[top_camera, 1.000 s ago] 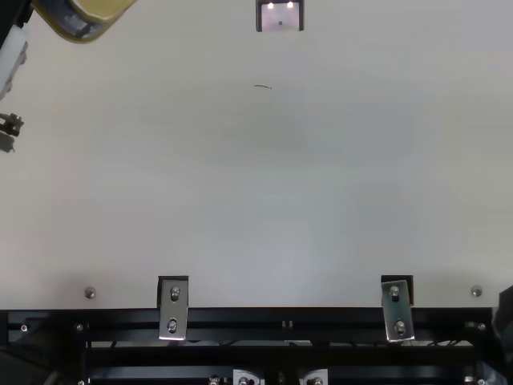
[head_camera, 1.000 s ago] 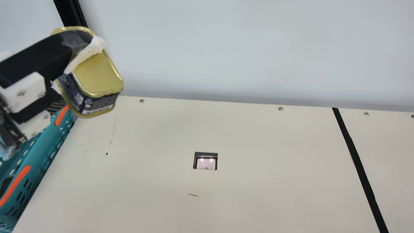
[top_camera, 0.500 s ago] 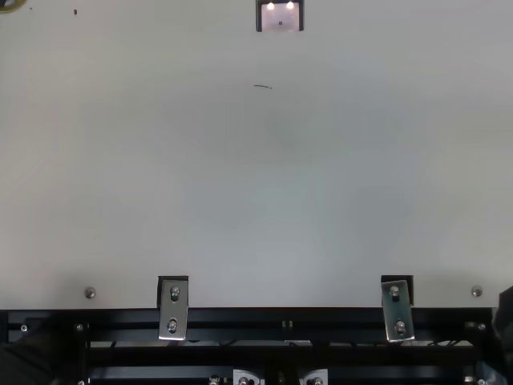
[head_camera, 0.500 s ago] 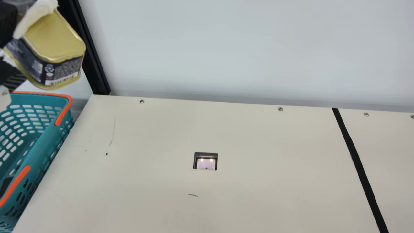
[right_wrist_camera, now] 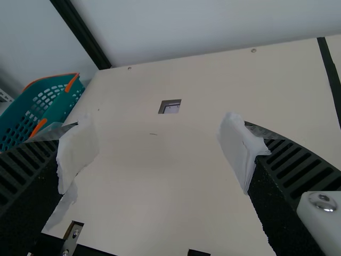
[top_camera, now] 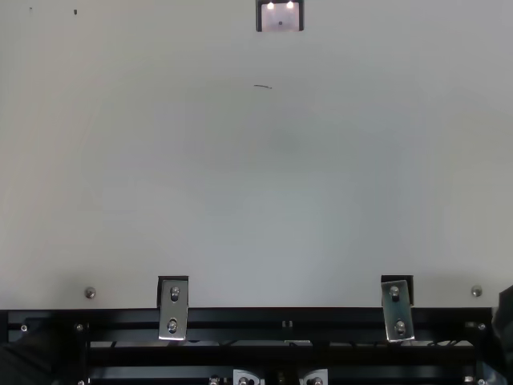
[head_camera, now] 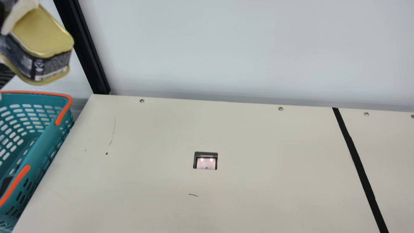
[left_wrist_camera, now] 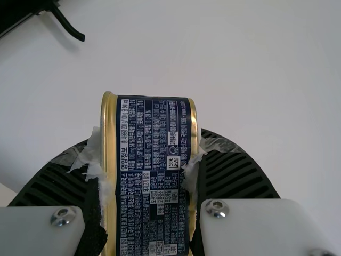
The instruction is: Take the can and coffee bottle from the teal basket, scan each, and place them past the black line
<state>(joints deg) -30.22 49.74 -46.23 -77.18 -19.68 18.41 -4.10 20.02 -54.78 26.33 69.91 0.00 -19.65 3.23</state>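
Note:
At the main view's upper left, my left gripper [head_camera: 6, 43] is shut on the gold-and-dark can [head_camera: 42, 34], held tilted in the air above the teal basket's [head_camera: 40, 152] far end. In the left wrist view the can [left_wrist_camera: 152, 181] is squeezed between the taped ribbed fingers of my left gripper [left_wrist_camera: 149, 154], its printed label facing the camera. My right gripper [right_wrist_camera: 159, 151] is open in the right wrist view, nothing between its fingers. A dark object [head_camera: 5, 185] lies partly hidden in the basket; I cannot tell if it is the coffee bottle.
A scanner window [head_camera: 206, 163] with two small lights is set into the cream table. The black line [head_camera: 359, 165] crosses the table at the right. A black post [head_camera: 87, 48] stands behind the table's far left corner. Metal brackets [top_camera: 173, 309] sit along the near edge.
My left gripper has moved left and upward in the main view with the can in it, out of the top view, uncovering more of the basket.

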